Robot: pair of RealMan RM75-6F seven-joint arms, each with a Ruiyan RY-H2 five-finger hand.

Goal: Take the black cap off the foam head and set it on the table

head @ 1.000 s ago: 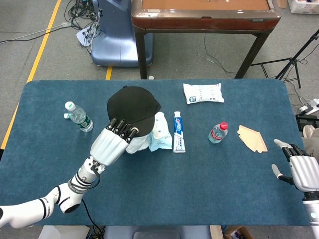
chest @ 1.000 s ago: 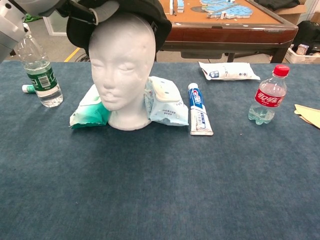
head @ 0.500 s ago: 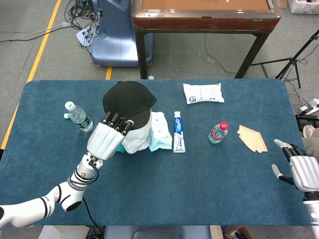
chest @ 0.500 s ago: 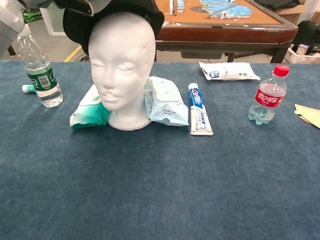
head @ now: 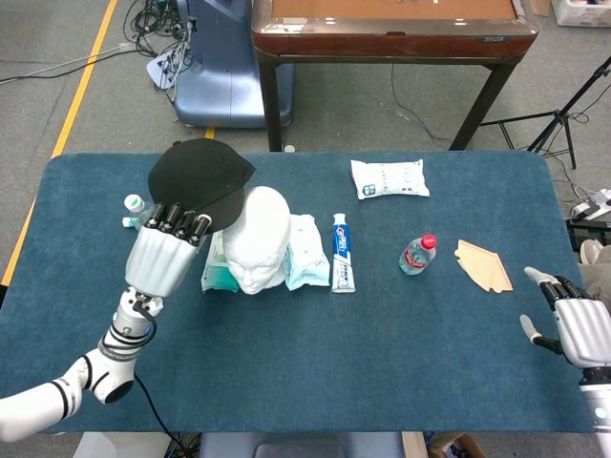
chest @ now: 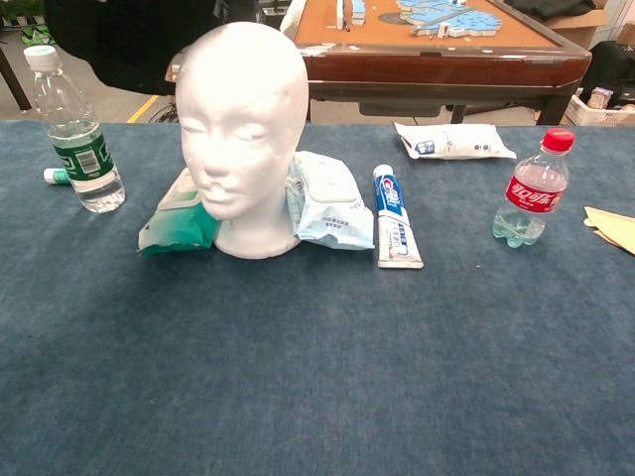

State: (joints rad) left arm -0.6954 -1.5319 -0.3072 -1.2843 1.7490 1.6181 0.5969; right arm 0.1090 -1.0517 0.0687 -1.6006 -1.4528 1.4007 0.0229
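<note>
The white foam head point(head: 258, 239) point(chest: 241, 119) stands bare at the middle left of the blue table. My left hand point(head: 162, 256) holds the black cap point(head: 198, 183) by the edge of its crown, lifted clear and to the left of the head. In the chest view the cap point(chest: 134, 45) shows as a dark shape at the top left, above the bottle; the left hand is out of that frame. My right hand point(head: 570, 320) hangs open at the table's right edge, far from the head, with nothing in it.
A green-label water bottle point(head: 153, 224) point(chest: 73, 132) lies under the lifted cap. Wet-wipe packs point(head: 307, 253) point(chest: 327, 201) flank the head. A toothpaste tube point(head: 342, 253), a red-label bottle point(head: 417, 254), a white packet point(head: 388, 178) and a tan paper piece point(head: 485, 266) lie to the right.
My left hand has lifted the cap off the foam head and carried it left, over the water bottle. The head now stands bare. The right hand has not moved.
</note>
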